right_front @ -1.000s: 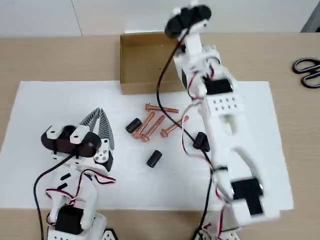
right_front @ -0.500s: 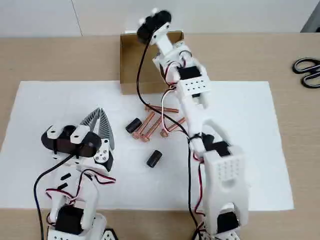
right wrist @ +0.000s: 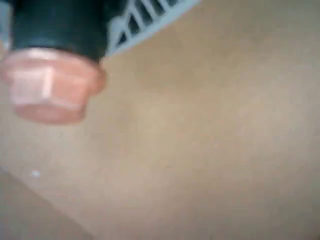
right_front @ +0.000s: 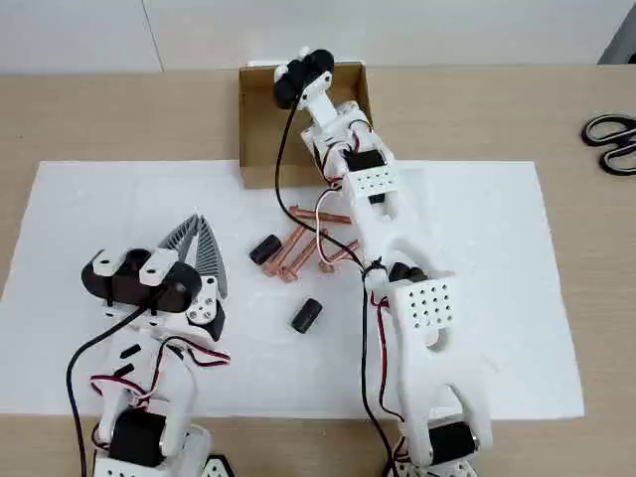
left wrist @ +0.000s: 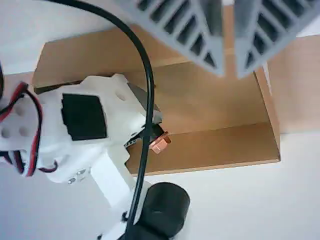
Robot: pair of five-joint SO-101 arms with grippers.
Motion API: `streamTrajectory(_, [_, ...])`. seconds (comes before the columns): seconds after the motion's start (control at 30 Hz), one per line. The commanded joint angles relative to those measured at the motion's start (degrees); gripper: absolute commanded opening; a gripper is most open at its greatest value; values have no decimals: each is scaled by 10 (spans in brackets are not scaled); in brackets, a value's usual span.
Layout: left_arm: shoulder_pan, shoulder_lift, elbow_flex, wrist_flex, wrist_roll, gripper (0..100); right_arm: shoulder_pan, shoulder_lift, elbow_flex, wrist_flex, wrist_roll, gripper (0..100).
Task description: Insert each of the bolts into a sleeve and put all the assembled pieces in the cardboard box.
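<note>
My right gripper [right_front: 310, 97] hangs over the open cardboard box [right_front: 260, 119] at the table's far side. It is shut on an assembled piece [right wrist: 55, 55], a black sleeve with a copper bolt head sticking out; that head [left wrist: 160, 143] hovers above the box floor. Several loose copper bolts [right_front: 306, 244] lie on the white sheet in front of the box. One black sleeve [right_front: 264, 248] lies beside them and another sleeve [right_front: 307, 315] nearer me. My left gripper [right_front: 200, 221] rests at the near left, shut with nothing in it, its grey fingers [left wrist: 200, 30] pointing toward the box.
A white paper sheet [right_front: 109, 209] covers the middle of the wooden table. Black scissors [right_front: 611, 139] lie at the far right edge. The right arm's body [right_front: 397, 258] and cables stretch over the sheet just right of the bolts.
The right arm has swung left and stretched out, bringing its gripper with the assembled piece down over the box. The left arm has not moved.
</note>
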Motion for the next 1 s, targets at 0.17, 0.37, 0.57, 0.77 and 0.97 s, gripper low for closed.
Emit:
streamTrajectory(0.17, [-4,-7,-1,-14,4,6,0,23,-72,-11,6,9])
streamTrajectory(0.37, [-4,-7,-1,-14,4,6,0,26,-72,-10,6,93])
streamTrajectory(0.57, [-4,-7,-1,-14,4,6,-2,23,-72,29,6,168])
streamTrajectory(0.77, [-4,-7,-1,-14,4,6,0,22,-82,32,6,166])
streamTrajectory(0.97, [-4,-7,-1,-14,4,6,-1,7,-225,109,5,166])
